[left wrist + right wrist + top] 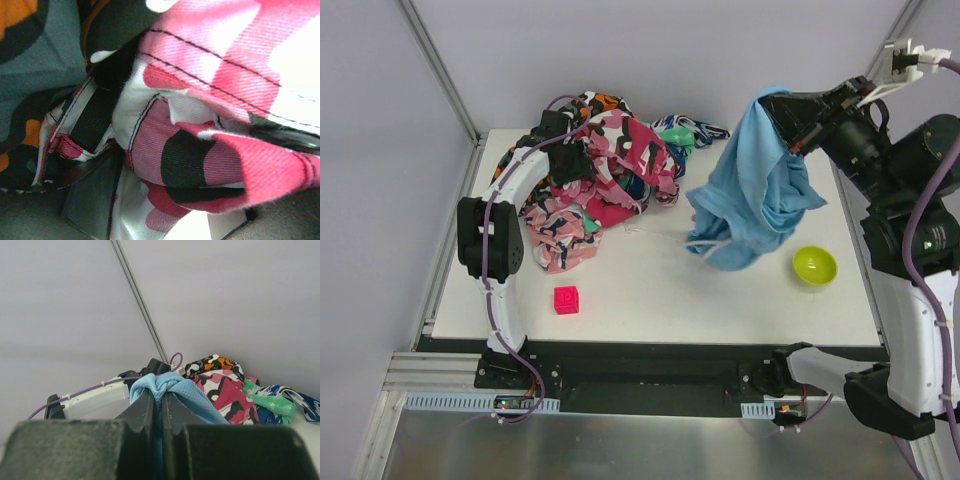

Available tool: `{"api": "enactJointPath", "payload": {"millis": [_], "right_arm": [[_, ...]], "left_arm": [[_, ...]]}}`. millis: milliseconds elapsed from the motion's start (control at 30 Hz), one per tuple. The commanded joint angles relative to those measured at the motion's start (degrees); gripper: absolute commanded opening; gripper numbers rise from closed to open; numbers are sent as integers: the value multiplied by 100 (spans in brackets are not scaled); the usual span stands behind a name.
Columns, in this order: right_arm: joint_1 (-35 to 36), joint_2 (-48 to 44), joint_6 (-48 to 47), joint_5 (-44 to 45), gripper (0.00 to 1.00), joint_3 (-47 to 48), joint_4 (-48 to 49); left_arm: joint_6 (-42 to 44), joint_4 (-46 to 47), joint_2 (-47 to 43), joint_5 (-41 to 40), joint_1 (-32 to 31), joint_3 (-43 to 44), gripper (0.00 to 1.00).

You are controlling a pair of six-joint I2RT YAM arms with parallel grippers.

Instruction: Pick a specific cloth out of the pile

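My right end effector [161, 402] is clamped on a bunched fold of the light-blue cloth [750, 190], its fingers pressed together around the fabric. The cloth hangs high over the right half of the bench [720, 300], lifted out of the pile [605, 175]. Its lowest hem looks to reach the surface, and a thin white drawstring [665, 235] trails toward the pile. My left end effector [568, 158] is buried in pink camouflage fabric, and I cannot tell whether it is apart or together. I judge the pick mostly done. What is left is to carry the cloth fully clear and set it down.
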Motion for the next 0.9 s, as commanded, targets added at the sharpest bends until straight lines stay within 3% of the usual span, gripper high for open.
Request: {"api": "enactJointPath", "payload": {"millis": [0, 233, 367, 400, 633, 867], "right_arm": [[-142, -261, -259, -51, 1, -353, -148], [-195, -719, -321, -235, 1, -1232, -393], [-195, -877, -286, -332, 1, -1549, -455], [-195, -921, -260, -332, 1, -1628, -455], [-204, -1316, -137, -104, 1, -2461, -429], [-195, -2116, -66, 949, 1, -3429, -508]], "left_arm": [[-86, -446, -253, -210, 82, -75, 61], [-77, -446, -1202, 221, -23, -611, 71], [-42, -438, -1826, 203, -164, -866, 89], [-33, -446, -1992, 177, -199, -927, 99], [-7, -446, -3012, -139, -507, -1253, 99], [37, -446, -3892, -833, -1025, -1595, 99]]}}
